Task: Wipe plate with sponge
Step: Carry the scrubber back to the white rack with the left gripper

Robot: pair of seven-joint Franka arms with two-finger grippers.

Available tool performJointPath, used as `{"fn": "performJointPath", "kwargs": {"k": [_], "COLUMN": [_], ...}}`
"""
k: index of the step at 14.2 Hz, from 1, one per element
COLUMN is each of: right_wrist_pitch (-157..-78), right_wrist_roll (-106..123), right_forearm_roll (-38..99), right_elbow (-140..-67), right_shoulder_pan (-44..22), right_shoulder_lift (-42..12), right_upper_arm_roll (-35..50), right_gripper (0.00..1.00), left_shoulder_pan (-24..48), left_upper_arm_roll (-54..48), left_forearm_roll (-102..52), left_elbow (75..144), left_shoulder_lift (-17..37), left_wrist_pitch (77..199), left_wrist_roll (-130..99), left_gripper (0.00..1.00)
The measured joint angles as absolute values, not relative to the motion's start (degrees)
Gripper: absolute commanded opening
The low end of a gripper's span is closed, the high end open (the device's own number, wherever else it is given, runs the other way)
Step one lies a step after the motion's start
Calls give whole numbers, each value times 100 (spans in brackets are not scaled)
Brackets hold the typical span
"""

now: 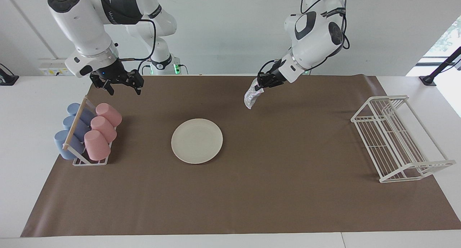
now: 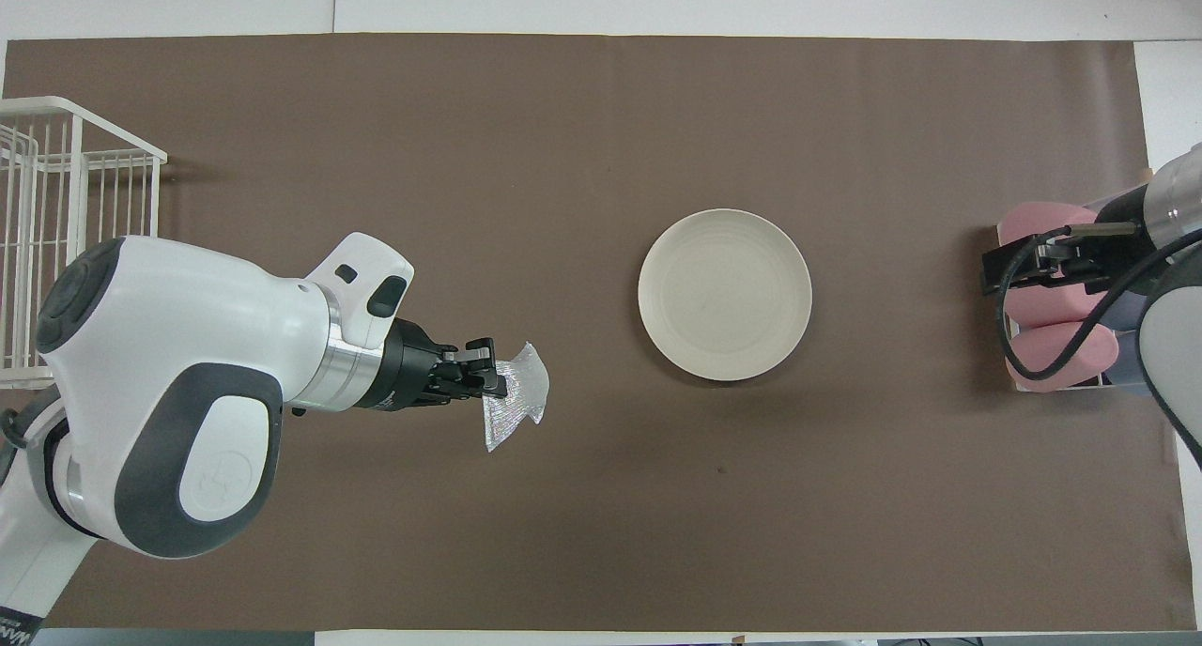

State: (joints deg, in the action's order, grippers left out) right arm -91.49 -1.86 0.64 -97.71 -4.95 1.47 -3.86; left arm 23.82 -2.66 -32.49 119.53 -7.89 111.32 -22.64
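1. Left gripper (image 1: pixel 260 84): clenched on the sponge (image 1: pixel 250 97), raised above the brown mat (image 1: pixel 288 150), over bare mat between plate and wire rack. In the overhead view the left gripper (image 2: pixel 486 376) points toward the plate; the fingertips pinch one corner of the sponge (image 2: pixel 512 409).
2. Sponge: silvery, glittery mesh, crumpled. It hangs down from the fingertips, off the mat, touching nothing else. It is well apart from the plate, toward the left arm's end of the table.
3. Plate (image 1: pixel 197 141): cream-white, round, flat on the mat about mid-table. Nothing lies on it or touches it. In the overhead view the plate (image 2: pixel 724 294) is fully uncovered by either arm.
4. Right gripper (image 1: pixel 122 85): released, fingers spread wide, holding nothing. It hangs in the air over the cup rack's side nearest the plate. In the overhead view the right gripper (image 2: pixel 1019 266) covers part of a pink cup. Well apart from the plate and the sponge.
5. Cup rack (image 1: pixel 77 147): at the right arm's end of the mat, holding three pink cups (image 1: pixel 98 144) and three blue cups (image 1: pixel 65 144), lying tilted in two rows.
6. Wire rack (image 1: pixel 396 140): white, at the left arm's end of the mat, nothing in it.
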Motion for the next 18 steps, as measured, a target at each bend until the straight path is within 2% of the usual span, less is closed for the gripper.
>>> {"fn": "performJointPath", "kwargs": {"k": [5, 9, 14, 18], "right_wrist_pitch": [-9087, -9046, -9092, -9095], "right_wrist_roll": [29, 176, 176, 145], "right_forearm_roll": [62, 140, 154, 155], "right_elbow": [-9501, -9404, -9290, -9237], "right_shoulder_pan": [-491, -486, -485, -493], "right_shoulder_lift": [-45, -108, -135, -134], "right_upper_arm_roll": [-501, -722, -778, -776], "right_gripper": [100, 100, 100, 100], "left_shoulder_pan": [2391, 2589, 2784, 2858], "left_upper_arm_roll": [-290, -326, -334, -337], "left_forearm_roll": [-1881, -765, 756, 1887], "left_elbow": [11729, 11309, 10539, 10346], "left_shoulder_lift": [-682, -600, -139, 99], "left_wrist_pitch": [10626, 9711, 8342, 7641], "left_wrist_roll": [-2718, -3239, -3489, -3500], "left_gripper": [0, 0, 0, 0]}}
